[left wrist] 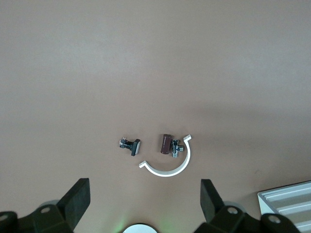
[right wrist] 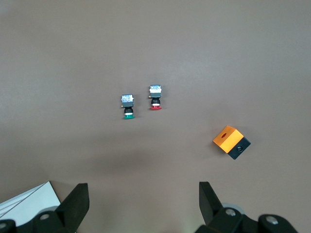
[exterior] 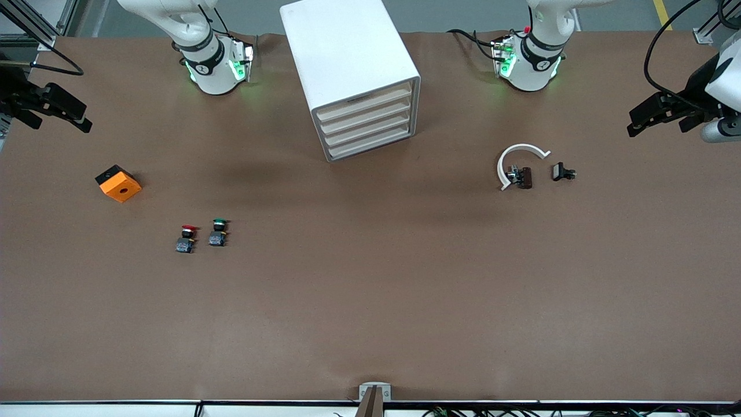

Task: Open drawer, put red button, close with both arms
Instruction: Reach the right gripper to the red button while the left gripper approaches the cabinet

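The white cabinet (exterior: 353,69) stands between the two arm bases, and all its stacked beige drawer fronts (exterior: 370,124) are shut. The red button (exterior: 186,237) stands on the table toward the right arm's end, nearer to the front camera than the cabinet, beside its green-capped twin (exterior: 219,231). It also shows in the right wrist view (right wrist: 155,97). My right gripper (exterior: 84,119) hangs open and empty over the table's edge at the right arm's end, its own view (right wrist: 143,196) showing the jaws wide apart. My left gripper (exterior: 634,121) is open and empty over the left arm's end (left wrist: 145,199).
An orange block with a black base (exterior: 118,183) lies toward the right arm's end of the table. A white half-ring (exterior: 518,159), a small brown part (exterior: 525,177) and a small black part (exterior: 562,172) lie toward the left arm's end. A cabinet corner shows in the left wrist view (left wrist: 286,206).
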{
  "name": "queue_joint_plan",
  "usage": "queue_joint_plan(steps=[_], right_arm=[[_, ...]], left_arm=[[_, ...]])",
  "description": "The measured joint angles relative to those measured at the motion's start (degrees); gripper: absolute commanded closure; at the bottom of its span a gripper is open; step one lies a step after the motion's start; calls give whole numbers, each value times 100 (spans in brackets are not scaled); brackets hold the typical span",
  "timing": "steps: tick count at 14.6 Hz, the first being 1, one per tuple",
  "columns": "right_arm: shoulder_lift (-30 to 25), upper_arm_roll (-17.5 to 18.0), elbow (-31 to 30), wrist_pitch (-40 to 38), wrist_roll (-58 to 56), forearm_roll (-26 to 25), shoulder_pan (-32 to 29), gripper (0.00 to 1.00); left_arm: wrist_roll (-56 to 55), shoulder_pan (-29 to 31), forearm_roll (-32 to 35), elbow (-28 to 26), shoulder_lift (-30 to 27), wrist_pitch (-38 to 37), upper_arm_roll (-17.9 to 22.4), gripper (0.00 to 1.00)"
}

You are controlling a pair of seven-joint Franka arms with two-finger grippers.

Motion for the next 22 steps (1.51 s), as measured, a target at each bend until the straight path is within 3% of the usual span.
queue_joint_plan(steps=[8, 14, 22], right_arm=[[25, 9, 21, 1, -1, 0, 1, 0], [184, 36, 23, 3, -2, 0, 20, 0], [944, 69, 92, 458, -21, 1, 84, 0]], left_arm=[[0, -17, 0, 12, 187, -42, -30, 0], [-126, -170, -8, 205, 1513, 302, -163, 0], [-3198, -1322, -63, 408, 3074, 553, -296, 0]])
